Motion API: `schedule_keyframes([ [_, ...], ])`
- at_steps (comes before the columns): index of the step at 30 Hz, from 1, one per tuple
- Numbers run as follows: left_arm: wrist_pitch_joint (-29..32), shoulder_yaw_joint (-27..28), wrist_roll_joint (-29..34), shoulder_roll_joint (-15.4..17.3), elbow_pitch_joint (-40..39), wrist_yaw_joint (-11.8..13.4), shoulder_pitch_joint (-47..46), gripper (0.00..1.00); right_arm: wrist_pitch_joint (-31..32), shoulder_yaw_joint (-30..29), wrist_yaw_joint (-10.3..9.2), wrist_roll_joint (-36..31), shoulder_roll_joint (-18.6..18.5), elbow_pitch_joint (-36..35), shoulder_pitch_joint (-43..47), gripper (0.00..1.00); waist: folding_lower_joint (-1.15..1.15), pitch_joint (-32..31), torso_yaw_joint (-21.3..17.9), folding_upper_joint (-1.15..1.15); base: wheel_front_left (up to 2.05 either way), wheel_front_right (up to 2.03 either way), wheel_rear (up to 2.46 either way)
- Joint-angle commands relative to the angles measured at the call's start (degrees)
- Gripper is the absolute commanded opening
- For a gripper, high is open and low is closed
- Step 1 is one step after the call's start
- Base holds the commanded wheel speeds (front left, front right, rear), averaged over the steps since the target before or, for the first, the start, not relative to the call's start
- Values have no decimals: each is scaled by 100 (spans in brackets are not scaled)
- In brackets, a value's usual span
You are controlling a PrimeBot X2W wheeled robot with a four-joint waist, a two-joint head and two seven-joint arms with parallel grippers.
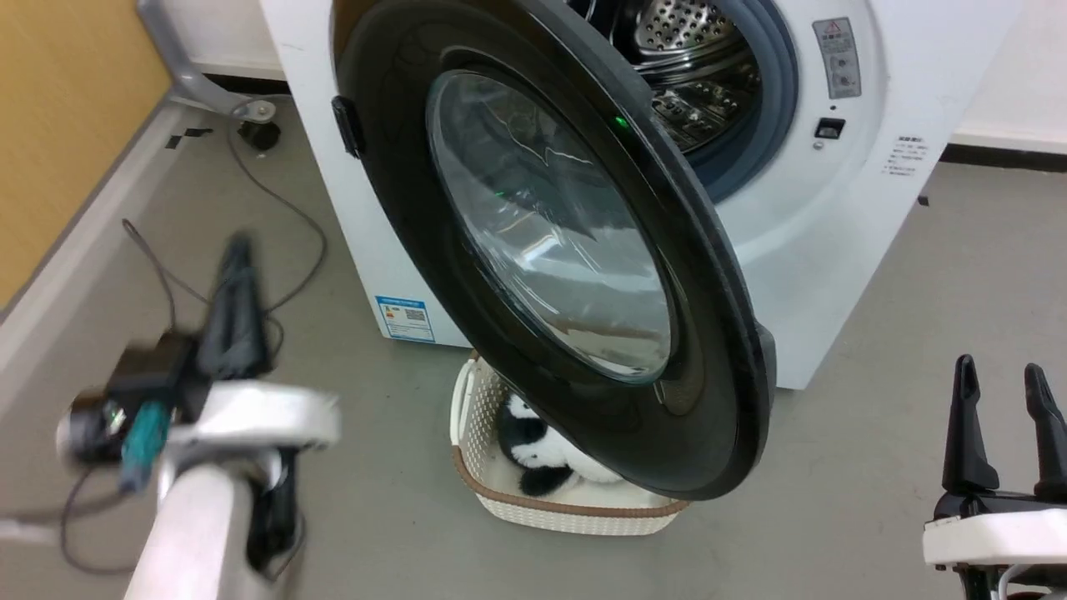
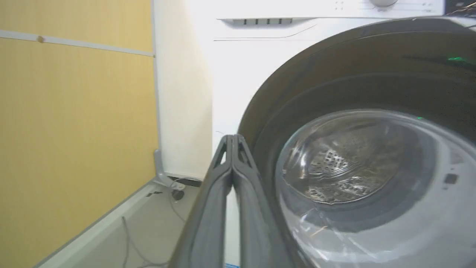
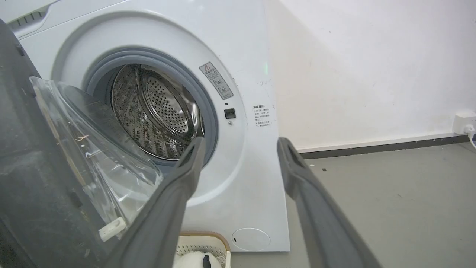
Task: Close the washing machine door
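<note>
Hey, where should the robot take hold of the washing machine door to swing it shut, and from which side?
The wide black rim of the washing machine door, at the free edge swung farthest from the washing machine. Come from the front, at its outer face: the rim is broad, and the glass bulges inward.

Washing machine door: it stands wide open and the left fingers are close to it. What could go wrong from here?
1. The left gripper, fingers shut, sits by the washing machine door near its hinge side; a push there may slip off the glossy rim.
2. The basket with a toy panda lies under the door's low edge and might be brushed.
</note>
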Motion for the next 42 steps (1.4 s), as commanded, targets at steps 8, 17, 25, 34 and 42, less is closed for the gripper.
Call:
schedule_keyframes([
  [8, -24, 262, 933, -148, -278, 117, 1267, 100, -26, 138, 5, -84, 0, -121, 151, 100, 0, -77, 117, 0, 0, 0, 0],
  [17, -24, 433, 1093, -508, -335, -304, 1593, 100, -26, 30, 5, -189, 0, -571, -60, 0, 0, -123, 232, 0, 0, 0, 0],
  [25, -25, 518, 1199, -644, -414, -397, 1545, 100, -26, 620, 5, 675, 0, -1939, -942, 0, 0, -120, 244, 0, 0, 0, 0],
  [34, -25, 614, 1270, -739, -426, -403, 1600, 100, -26, 2438, 5, 1861, -243, -3093, -1340, 0, 0, -138, 331, 0, 0, 0, 0],
  [42, -25, 688, 1325, -776, -434, -397, 1652, 100, -26, 4427, 5, 1456, -1425, -2855, -1480, 0, 0, -146, 325, 0, 0, 0, 0],
])
